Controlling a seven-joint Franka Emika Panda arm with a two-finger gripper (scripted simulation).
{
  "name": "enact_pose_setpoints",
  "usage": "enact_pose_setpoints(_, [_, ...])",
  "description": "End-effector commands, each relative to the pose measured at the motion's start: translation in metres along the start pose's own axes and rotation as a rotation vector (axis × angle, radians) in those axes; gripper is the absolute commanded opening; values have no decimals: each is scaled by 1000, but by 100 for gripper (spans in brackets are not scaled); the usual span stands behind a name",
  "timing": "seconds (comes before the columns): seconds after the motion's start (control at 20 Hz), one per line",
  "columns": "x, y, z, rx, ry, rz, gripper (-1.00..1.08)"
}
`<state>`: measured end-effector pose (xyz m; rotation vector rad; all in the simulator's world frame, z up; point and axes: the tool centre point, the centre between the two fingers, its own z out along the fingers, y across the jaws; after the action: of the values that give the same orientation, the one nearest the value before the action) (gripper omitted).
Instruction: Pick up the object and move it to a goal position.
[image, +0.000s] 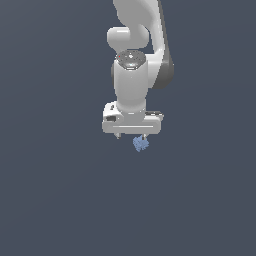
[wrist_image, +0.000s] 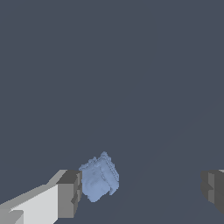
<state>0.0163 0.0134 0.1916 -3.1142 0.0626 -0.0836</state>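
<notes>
We are holding our white gripper (image: 131, 135) above a plain dark grey floor (image: 55, 200), fingers (wrist_image: 69, 192) spreading wide apart. The tiny light-blue object (wrist_image: 99, 177) is sitting between them, just beside one finger, ungrasped.

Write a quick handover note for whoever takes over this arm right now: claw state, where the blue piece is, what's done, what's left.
Claw: open, fingers wide apart, holding nothing.
Light-blue lumpy piece: between the fingers, close beside one finger, far from the other; contact can't be judged. In the exterior view it sits just under the claw.
Done: claw brought over the piece.
Left: close on it, lift, carry to the goal. No goal marker visible.
</notes>
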Motion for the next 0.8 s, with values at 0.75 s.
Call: enact_pose_setpoints(0.75, [3,7,3,-21,8,-49,100])
